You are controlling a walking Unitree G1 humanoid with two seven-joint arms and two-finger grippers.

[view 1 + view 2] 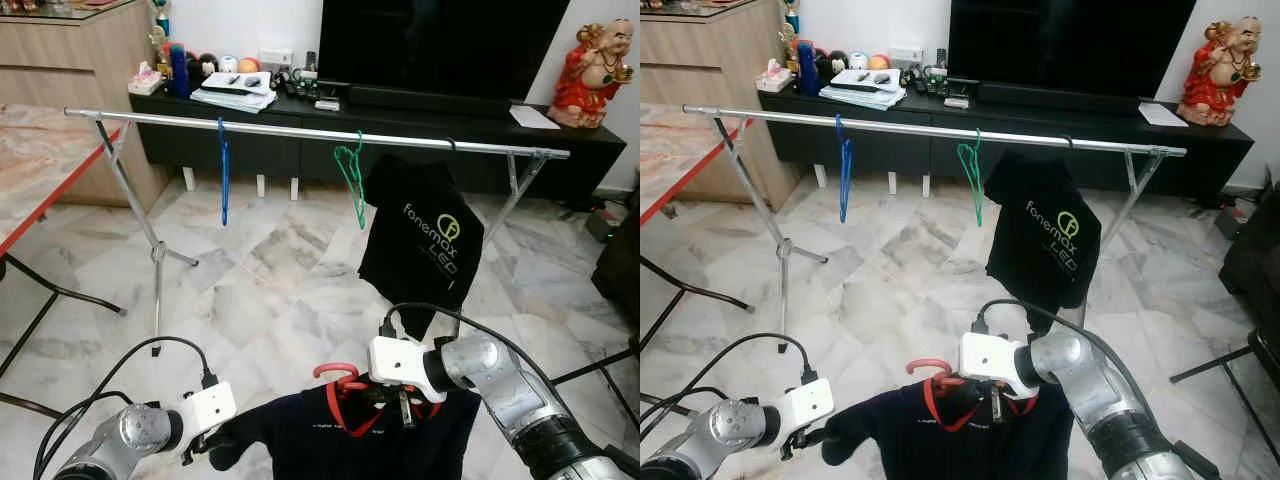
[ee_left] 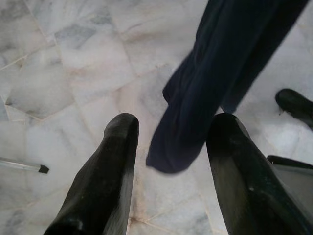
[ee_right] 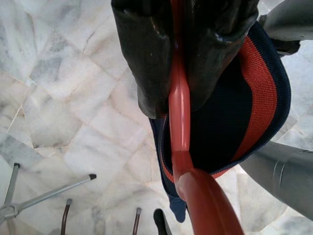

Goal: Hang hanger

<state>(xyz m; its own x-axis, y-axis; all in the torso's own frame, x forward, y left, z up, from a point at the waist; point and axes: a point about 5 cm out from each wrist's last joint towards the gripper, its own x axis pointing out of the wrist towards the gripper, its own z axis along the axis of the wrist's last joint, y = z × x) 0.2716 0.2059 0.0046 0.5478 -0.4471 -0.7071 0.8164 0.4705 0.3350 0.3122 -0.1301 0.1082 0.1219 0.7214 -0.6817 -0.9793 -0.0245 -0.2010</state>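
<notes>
My right hand [image 1: 388, 392] is clamped on a red plastic hanger [image 3: 180, 115], its two black fingers pressed on either side of the thin red neck just below the hook. The hook [image 1: 338, 372] curls up beside my wrist, low in front of me and well short of the rail. A navy blue shirt with a red-trimmed collar [image 1: 340, 435] hangs on the hanger, its neckline stretched over the red frame and one sleeve drooping toward my left side.

My left hand [image 2: 168, 161] is spread wide, its fingers on either side of that sleeve's dangling end [image 2: 181, 147] without touching it, over the marble tile floor [image 1: 270, 260].

Ahead stands a long silver metal clothes rail [image 1: 300, 128] on splayed legs. A blue wire hanger [image 1: 223, 170] hangs toward its left end, a green wire hanger [image 1: 352, 180] near the middle, and just right of that a black printed T-shirt [image 1: 425, 240]. Behind the rail runs a low black TV cabinet [image 1: 400, 130] with a red figurine [image 1: 592, 75] at its right end.
</notes>
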